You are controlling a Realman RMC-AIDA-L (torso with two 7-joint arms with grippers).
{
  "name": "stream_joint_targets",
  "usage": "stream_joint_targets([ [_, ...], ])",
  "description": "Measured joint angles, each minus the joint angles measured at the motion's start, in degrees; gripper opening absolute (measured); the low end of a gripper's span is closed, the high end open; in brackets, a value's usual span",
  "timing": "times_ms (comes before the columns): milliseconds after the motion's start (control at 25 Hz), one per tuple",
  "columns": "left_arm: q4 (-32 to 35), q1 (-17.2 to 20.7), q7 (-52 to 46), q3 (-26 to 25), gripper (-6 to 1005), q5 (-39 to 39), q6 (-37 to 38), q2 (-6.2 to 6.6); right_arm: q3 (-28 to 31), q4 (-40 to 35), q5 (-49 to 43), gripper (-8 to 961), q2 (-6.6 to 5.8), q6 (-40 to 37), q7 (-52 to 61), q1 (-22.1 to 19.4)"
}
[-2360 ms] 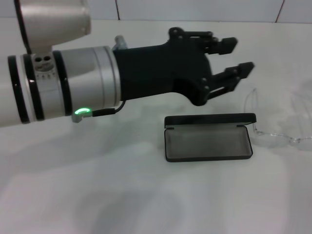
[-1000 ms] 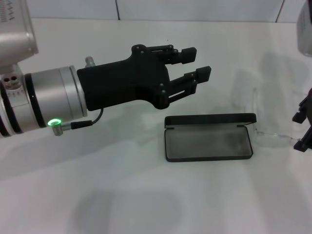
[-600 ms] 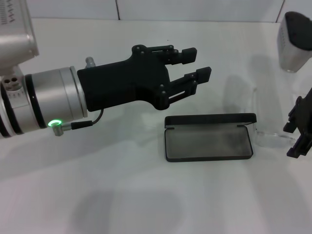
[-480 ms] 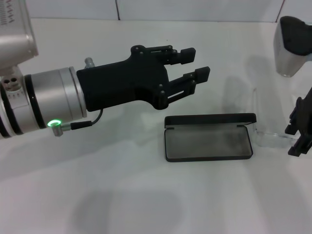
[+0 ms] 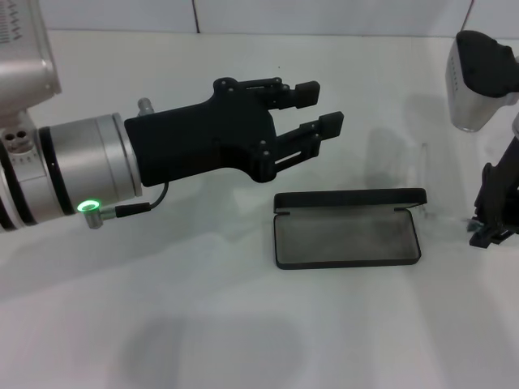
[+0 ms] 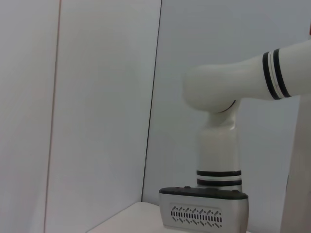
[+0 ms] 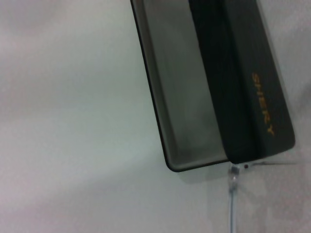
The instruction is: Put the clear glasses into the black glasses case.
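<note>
The black glasses case (image 5: 347, 235) lies open on the white table, grey lining up, its lid standing along the far side. Just right of the case are the clear glasses (image 5: 422, 174); only a thin clear arm shows plainly. My right gripper (image 5: 487, 230) is down at the table's right edge, at the glasses' right end. Behind and left of the case, my left gripper (image 5: 319, 108) hovers open and holds nothing. In the right wrist view the case (image 7: 189, 92) shows orange lettering on its lid, with a clear glasses arm (image 7: 232, 194) at its corner.
My right arm's white wrist housing (image 5: 478, 77) hangs above the right gripper. The left forearm (image 5: 73, 170) spans the left of the table. A white tiled wall runs behind the table. The left wrist view shows only that wall and my right arm (image 6: 218, 97).
My left gripper drew back to the left, away from the glasses. My right arm came in from the right edge and lowered its gripper beside the glasses. The case has not moved.
</note>
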Motion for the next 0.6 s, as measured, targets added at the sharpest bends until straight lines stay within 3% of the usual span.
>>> stream_joint_targets([
  [240, -0.6, 0.6, 0.1, 0.0, 432, -1.5, 0.5, 0.03, 0.0, 0.2, 0.2, 173, 0.02, -0.2, 0.1, -0.2],
  [440, -2.6, 0.6, 1.7, -0.9, 431, -4.3, 3.0, 0.12, 0.0, 2.2, 0.6, 141, -0.14, -1.0, 0.7, -0.5],
  [600, -4.4, 0.4, 2.3, -2.2, 430, -6.3, 5.4, 0.1, 0.0, 7.9, 3.2, 131, -0.34, -2.7, 0.2, -0.5],
])
